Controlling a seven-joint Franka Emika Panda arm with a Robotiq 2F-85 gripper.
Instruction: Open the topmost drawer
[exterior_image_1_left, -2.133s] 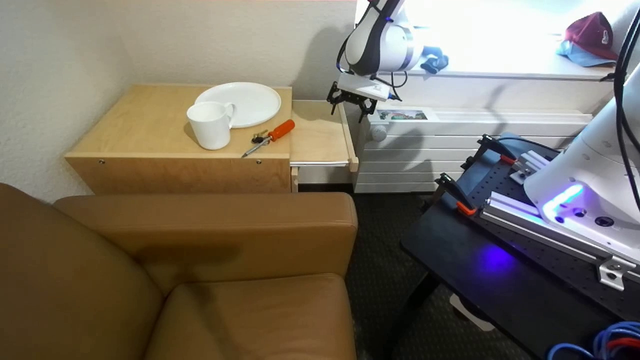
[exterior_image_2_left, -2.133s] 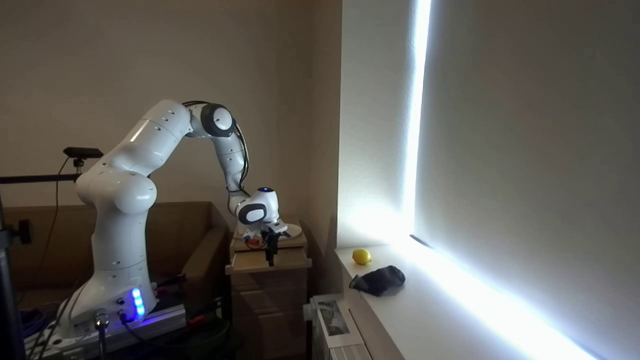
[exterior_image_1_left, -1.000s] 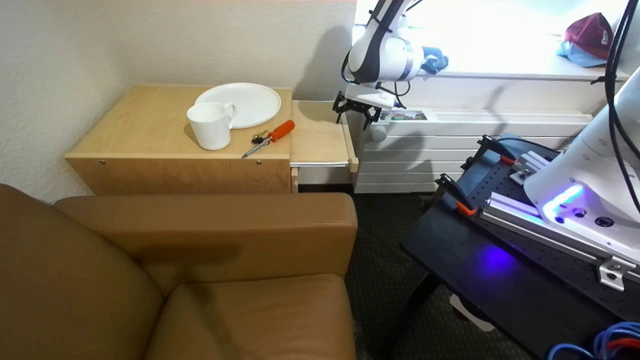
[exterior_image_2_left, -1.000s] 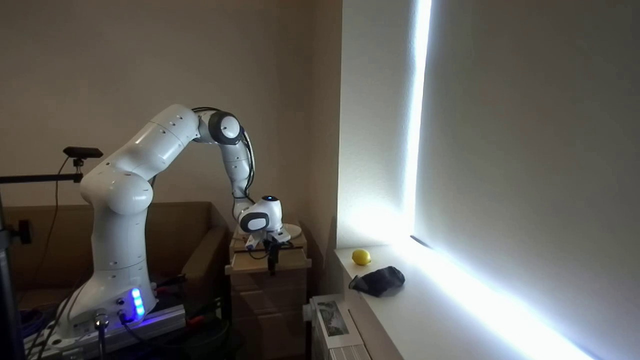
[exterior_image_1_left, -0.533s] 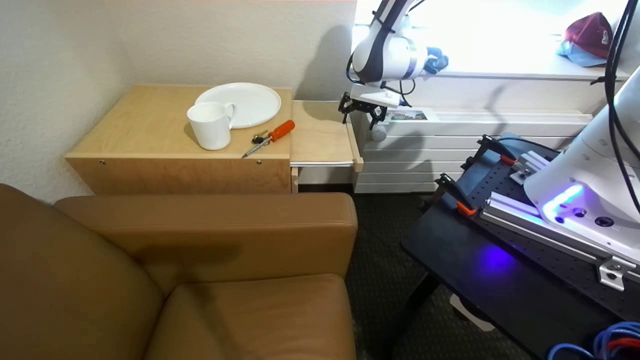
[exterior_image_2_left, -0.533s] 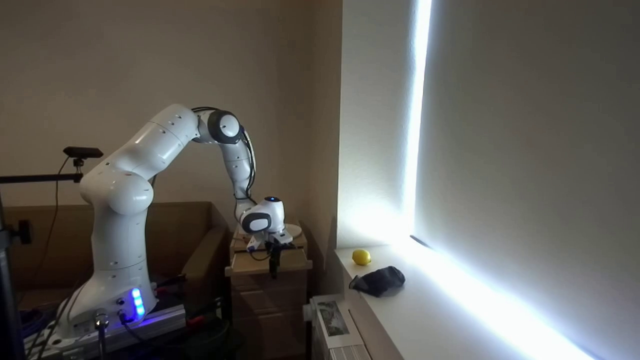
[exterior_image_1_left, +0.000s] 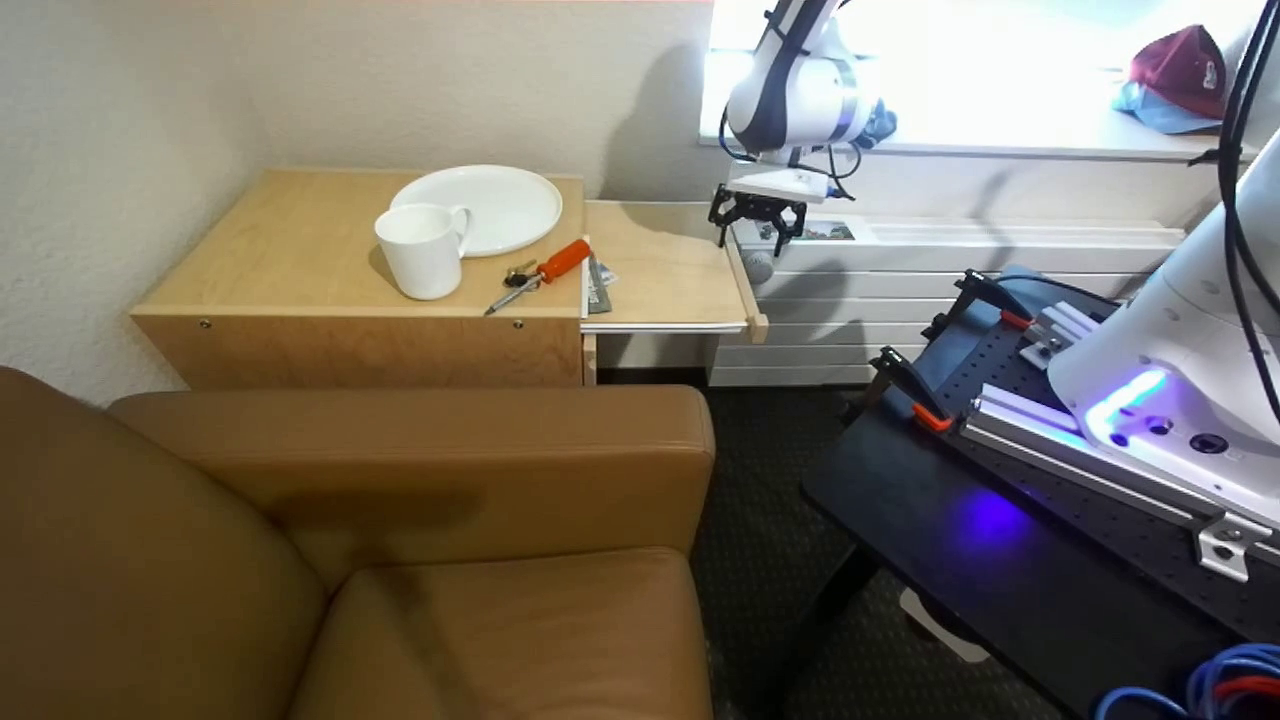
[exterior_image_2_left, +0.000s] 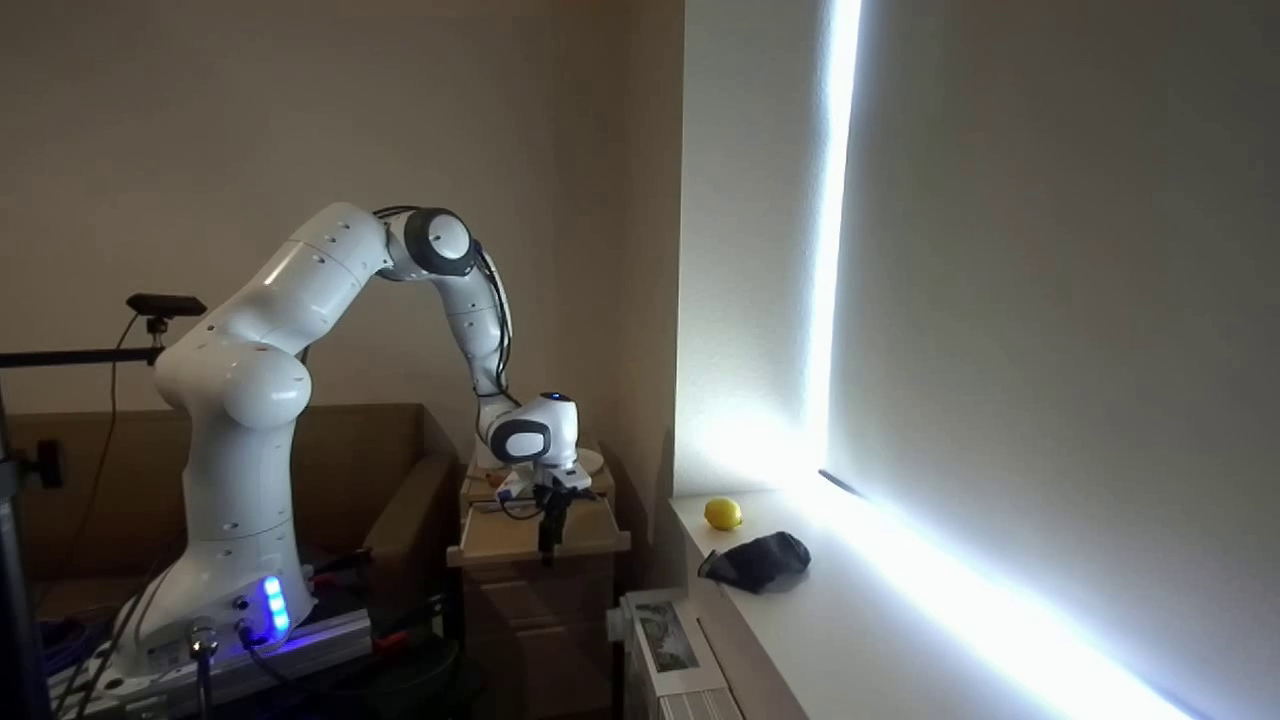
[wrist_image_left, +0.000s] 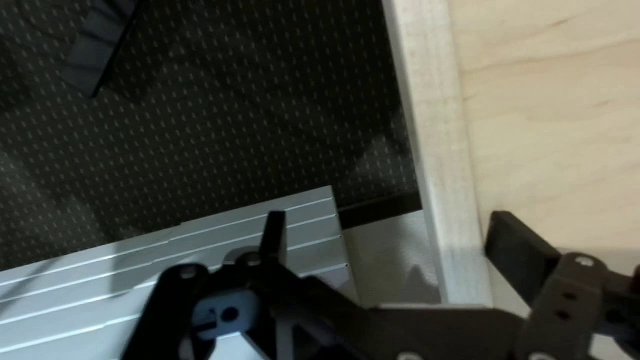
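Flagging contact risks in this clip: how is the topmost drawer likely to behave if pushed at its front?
The topmost drawer would probably slide back into the cabinet, as a white runner-like strip shows along its side. Its wooden front looks solid, so likely stiff. The flat items inside look loose and may shift.

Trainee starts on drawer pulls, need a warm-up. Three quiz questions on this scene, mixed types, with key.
1. True or false: the gripper is open.
2. Which of these lies on the cabinet? A) lemon B) screwdriver C) cap
3. In the wrist view, which part of the drawer shows between the fingers?

Key: 1. True. 2. B. 3. Its front.
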